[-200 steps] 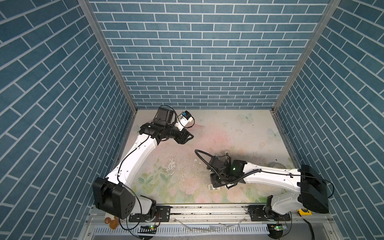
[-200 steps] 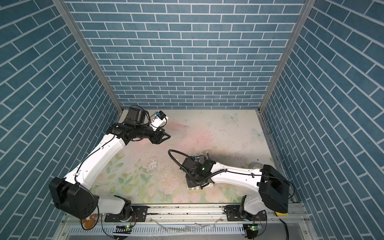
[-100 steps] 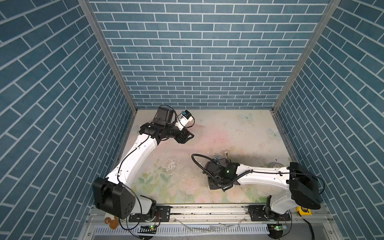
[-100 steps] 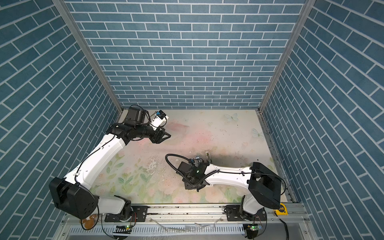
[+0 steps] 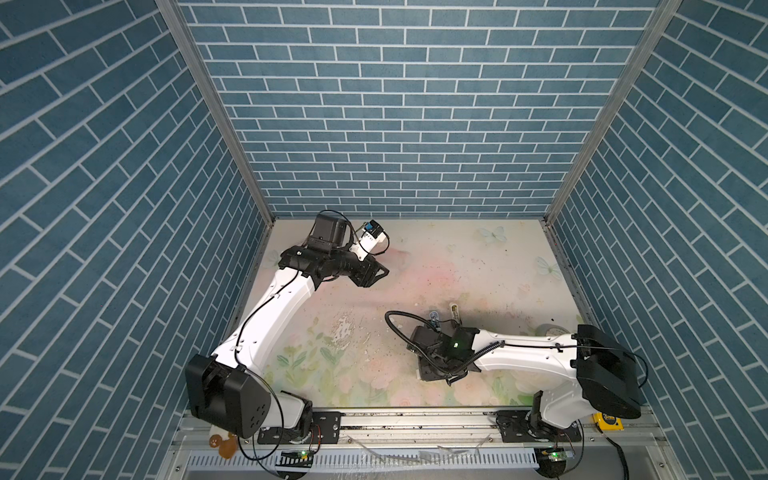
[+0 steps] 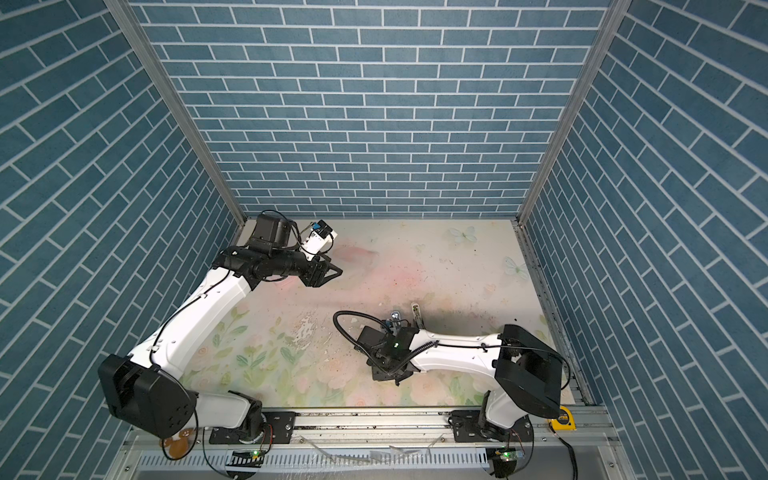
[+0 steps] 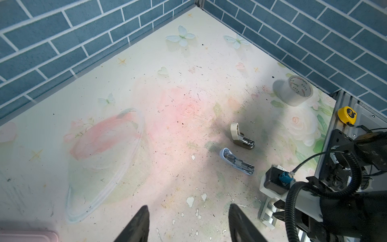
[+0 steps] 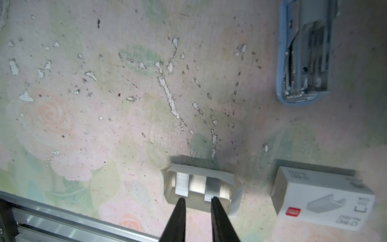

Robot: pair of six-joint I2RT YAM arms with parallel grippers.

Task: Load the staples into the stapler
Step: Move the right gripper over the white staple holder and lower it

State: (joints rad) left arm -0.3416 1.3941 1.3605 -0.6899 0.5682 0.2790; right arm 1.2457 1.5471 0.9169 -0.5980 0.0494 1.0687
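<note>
**Right claw low over the staple tray**

The staples (image 8: 182,185) are short, shiny grey metal strips with fine ridges. Two of them lie side by side in a small white card tray (image 8: 201,170), with a bare gap between them. The tray sits on the near middle of the worn, flowery surface (image 8: 104,104), close to the grey metal rail (image 8: 62,218). The strips' long sides run roughly from near to far.

A white card sleeve (image 8: 322,199) shaped like a box, with a red mark, lies beside the tray and does not touch it. Farther back lies the blue stapler (image 8: 305,52). It is open, with its shiny metal channel facing up. Its long side also runs roughly near to far. A cream stapler (image 7: 241,137) lies near it.

The right claw (image 8: 196,200) is low over the tray. Its thin black fingers (image 8: 178,218) stand a little apart, each tip at the near end of one strip. Nothing shows pinched between them. The left claw (image 7: 188,206) hangs at the far left, spread wide and empty.
</note>
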